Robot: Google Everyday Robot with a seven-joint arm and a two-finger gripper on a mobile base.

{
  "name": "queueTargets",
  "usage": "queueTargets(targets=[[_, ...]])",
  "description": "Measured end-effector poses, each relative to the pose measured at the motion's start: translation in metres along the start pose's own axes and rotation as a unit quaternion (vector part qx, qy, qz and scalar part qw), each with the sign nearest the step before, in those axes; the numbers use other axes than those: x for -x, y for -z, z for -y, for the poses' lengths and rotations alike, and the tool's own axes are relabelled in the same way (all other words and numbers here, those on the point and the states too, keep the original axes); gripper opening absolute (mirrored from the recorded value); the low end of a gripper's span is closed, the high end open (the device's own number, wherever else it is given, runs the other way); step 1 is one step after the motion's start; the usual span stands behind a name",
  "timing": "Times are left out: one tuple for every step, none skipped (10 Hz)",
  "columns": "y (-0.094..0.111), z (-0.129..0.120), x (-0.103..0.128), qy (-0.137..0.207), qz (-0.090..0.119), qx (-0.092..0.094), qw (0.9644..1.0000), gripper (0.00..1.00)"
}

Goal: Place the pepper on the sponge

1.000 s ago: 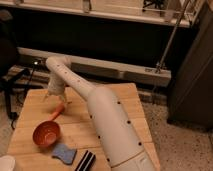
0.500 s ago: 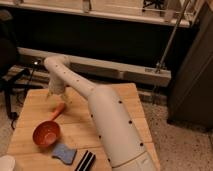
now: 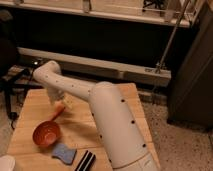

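On my screen the wooden counter (image 3: 75,129) fills the lower left, with speckled floor (image 3: 180,146) to the right of it and a dark cabinet (image 3: 194,65) standing beyond that. The white arm (image 3: 114,125) is the next biggest thing. Its thick lower segment rises from the bottom edge over the right half of the counter. A slimmer segment then runs up and to the left to a rounded elbow near the counter's far left corner, where it bends down.

The claw (image 3: 55,97) hangs from that bend over the far left part of the counter. I read its fingers as released, spread wide and not clenched on anything. It sits just above the upper end of the pepper, and I cannot tell whether it touches it.

The round red-orange bowl (image 3: 46,134) stands on the counter nearer to me than the claw, toward the left edge. The light-blue sponge (image 3: 64,153) lies flat just beside the bowl, on its near right side, close to the front edge of the counter. The black-and-white striped block (image 3: 86,161) lies just right of the sponge, at the front edge.

The pepper (image 3: 59,110) is the smallest piece. It lies on the wood at a slant between the claw and the bowl, its lower tip near the bowl's far rim. It is well apart from the sponge, with the bowl between them.
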Motion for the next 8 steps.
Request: queueTargets(targets=[[-0.006,0.008,0.012,-0.007,0.015,-0.013,0.9998,0.8],[-0.012,0.02,0.021,-0.016,0.033,-0.037,0.9986,0.8],[-0.017,0.027,0.022,-0.022,0.042,-0.06,0.997,0.8],[-0.022,0.028,0.017,-0.028,0.043,-0.074,0.9959,0.8],[-0.027,0.023,0.011,-0.034,0.039,-0.079,0.9956,0.8],[-0.03,0.015,0.003,-0.041,0.029,-0.075,0.9959,0.8],[-0.031,0.01,-0.002,-0.043,0.021,-0.074,0.9961,0.77],[-0.03,0.01,-0.003,-0.042,0.015,-0.075,0.9962,0.7]])
